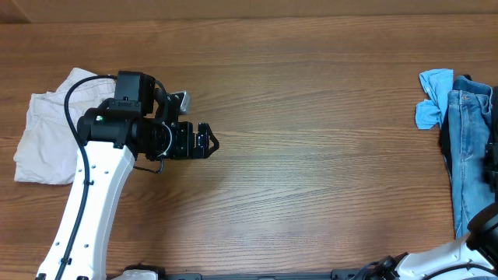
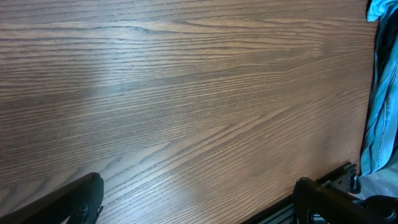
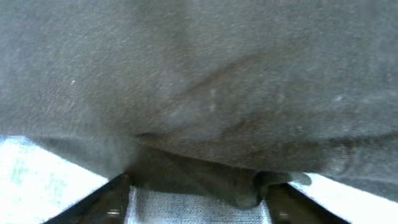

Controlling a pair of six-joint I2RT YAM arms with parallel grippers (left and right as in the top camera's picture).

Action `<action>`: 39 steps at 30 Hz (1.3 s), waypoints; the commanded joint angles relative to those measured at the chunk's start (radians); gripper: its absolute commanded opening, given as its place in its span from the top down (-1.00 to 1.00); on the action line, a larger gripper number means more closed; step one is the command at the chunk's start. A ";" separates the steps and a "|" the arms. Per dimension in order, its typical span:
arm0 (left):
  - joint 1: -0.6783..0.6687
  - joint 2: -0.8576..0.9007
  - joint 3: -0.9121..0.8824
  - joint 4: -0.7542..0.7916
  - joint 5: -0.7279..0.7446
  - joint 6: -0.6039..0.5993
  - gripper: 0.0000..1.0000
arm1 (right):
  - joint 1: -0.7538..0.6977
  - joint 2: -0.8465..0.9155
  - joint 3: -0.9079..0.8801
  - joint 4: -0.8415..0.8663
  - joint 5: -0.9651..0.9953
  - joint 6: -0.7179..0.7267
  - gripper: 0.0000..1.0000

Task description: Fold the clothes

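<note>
Right gripper [image 3: 196,194] was pressed into the dark T-shirt [image 3: 199,81] at the table's right end, jaws part spread; whether it gripped could not be told. Risk noted: lifting could drag the adjoining jeans [image 1: 471,163] along. Left gripper [image 1: 206,142] hung released and empty, well apart, too distant to steady the cloth, with the white shorts [image 1: 43,136] beyond it.

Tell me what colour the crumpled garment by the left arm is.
The crumpled garment is plain cream-white; the overhead view shows it best.
</note>
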 commanded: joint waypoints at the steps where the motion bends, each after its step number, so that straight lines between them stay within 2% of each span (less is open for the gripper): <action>1: 0.005 0.005 0.026 0.003 0.011 0.012 -1.00 | -0.004 -0.010 0.022 0.010 0.011 0.014 0.37; 2: 0.005 0.005 0.026 0.003 0.011 0.012 -1.00 | -0.004 -0.011 0.035 0.008 -0.036 -0.005 0.78; 3: 0.005 0.005 0.026 0.003 0.011 0.012 -1.00 | -0.004 -0.014 0.048 -0.001 -0.077 -0.017 0.92; 10: 0.005 0.005 0.026 0.003 0.011 0.012 -1.00 | 0.053 -0.160 0.105 -0.031 -0.423 -0.111 0.92; 14: 0.007 0.005 0.036 -0.013 -0.019 0.014 -1.00 | 0.217 -0.272 0.105 -0.036 -0.518 -0.139 0.92; 16: 0.036 0.005 0.102 -0.073 -0.024 0.042 -1.00 | 0.413 -0.292 0.105 -0.060 -0.517 -0.169 0.92; 19: 0.083 0.005 0.211 -0.144 -0.023 0.071 -1.00 | 0.604 -0.286 0.103 -0.062 -0.500 -0.192 0.92; 22: 0.149 0.005 0.422 -0.225 -0.023 0.119 -1.00 | 0.954 -0.266 0.103 -0.012 -0.385 -0.192 0.92; 27: 0.159 0.005 0.562 -0.273 -0.097 0.156 -1.00 | 1.280 -0.216 0.103 0.053 -0.294 -0.192 0.92; 33: 0.159 0.005 0.572 -0.285 -0.158 0.179 -1.00 | 1.542 -0.142 0.103 0.106 -0.285 -0.242 0.92; 34: 0.159 0.005 0.572 -0.285 -0.175 0.178 -1.00 | 1.577 -0.139 0.103 0.106 -0.285 -0.278 0.86; 35: 0.159 0.005 0.572 -0.285 -0.195 0.178 -1.00 | 1.609 -0.139 0.103 0.106 -0.285 -0.320 0.67; 36: 0.159 0.005 0.572 -0.285 -0.206 0.179 -1.00 | 1.634 -0.141 0.103 0.105 -0.285 -0.351 0.58; 39: 0.159 0.005 0.572 -0.281 -0.224 0.193 -1.00 | 1.694 -0.146 0.104 0.100 -0.283 -0.408 0.42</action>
